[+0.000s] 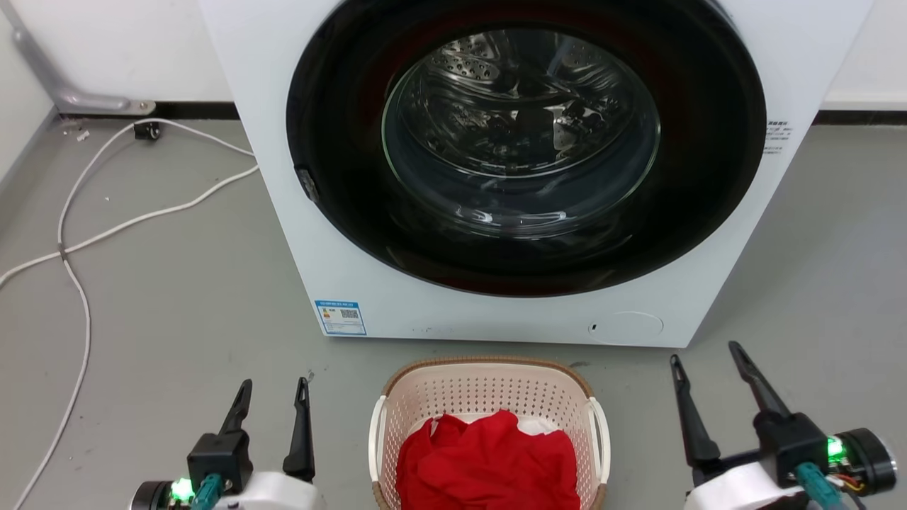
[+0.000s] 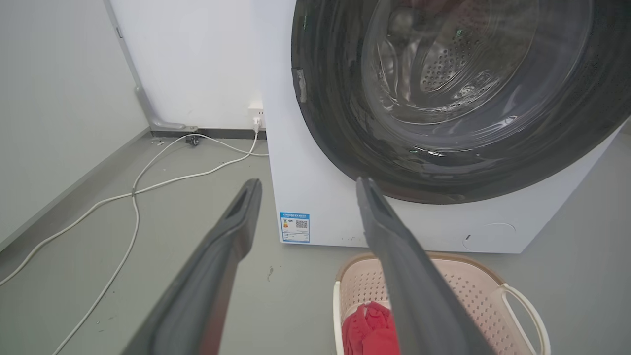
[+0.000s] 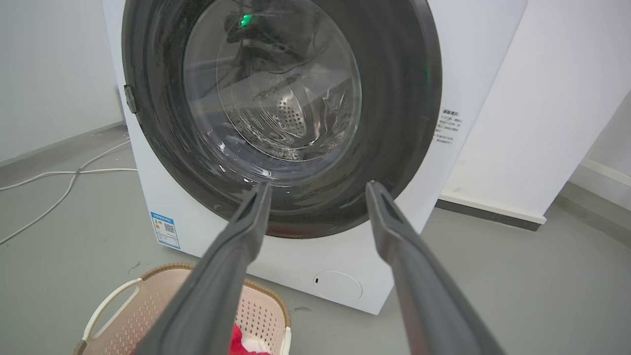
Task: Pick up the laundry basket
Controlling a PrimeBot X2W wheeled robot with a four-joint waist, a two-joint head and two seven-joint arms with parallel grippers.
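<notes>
**Basket on floor; both grippers standing off, jaws released**

Position: the laundry basket (image 1: pixel 489 397) stands on the grey floor (image 1: pixel 177 319), near centre, just in front of the washing machine (image 1: pixel 340 276). It holds a red garment (image 1: pixel 489 460) and is not yet lifted.

Grippers: the left gripper (image 1: pixel 275 386) stands to the basket's left and the right gripper (image 1: pixel 703 352) to its right, both apart from it. Both sets of jaws are spread wide with nothing between them.

Assessment: the step in hand appears to be the approach to the white side handles, left (image 1: pixel 373 439) and right (image 1: pixel 602 439).

Recommendation:
- Bring each gripper inward and down so the jaws straddle its handle.
- The right gripper appears to reach farther toward the machine than the left, so match the two first.
- Close both together and raise evenly, so the basket stays level.
- Keep the far rim clear of the machine front, which is close behind it.
</notes>
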